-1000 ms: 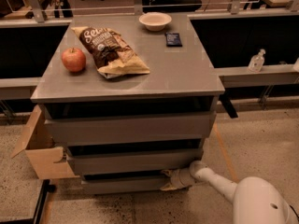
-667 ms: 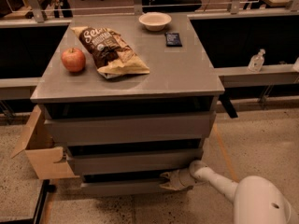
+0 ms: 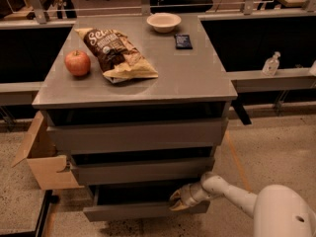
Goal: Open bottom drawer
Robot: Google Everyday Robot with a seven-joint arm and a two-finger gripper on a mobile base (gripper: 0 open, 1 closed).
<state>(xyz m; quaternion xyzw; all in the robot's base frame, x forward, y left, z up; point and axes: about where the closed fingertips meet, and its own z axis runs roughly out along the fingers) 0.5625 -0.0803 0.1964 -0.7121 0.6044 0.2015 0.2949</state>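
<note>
The bottom drawer [image 3: 128, 211] is the lowest and narrowest of three grey handleless drawer fronts under the grey table top [image 3: 192, 78]. It stands pulled out a little, with a dark gap above its front panel. My gripper [image 3: 178, 200] is at the right end of that drawer's top edge, reaching in from the lower right on a white arm [image 3: 232, 192]. The mid-sized drawer front [image 3: 143, 171] and the tallest drawer front [image 3: 138, 135] sit above it.
On the table top lie a red apple [image 3: 77, 62], a chip bag [image 3: 117, 53], a white bowl [image 3: 164, 21] and a small dark packet [image 3: 183, 41]. An open cardboard box [image 3: 42, 157] stands on the floor at the left. A sanitizer bottle [image 3: 270, 63] stands on a ledge at the right.
The gripper has moved outward, toward the camera, with the bottom drawer. The bottom drawer now stands out further, with a wider dark gap above it.
</note>
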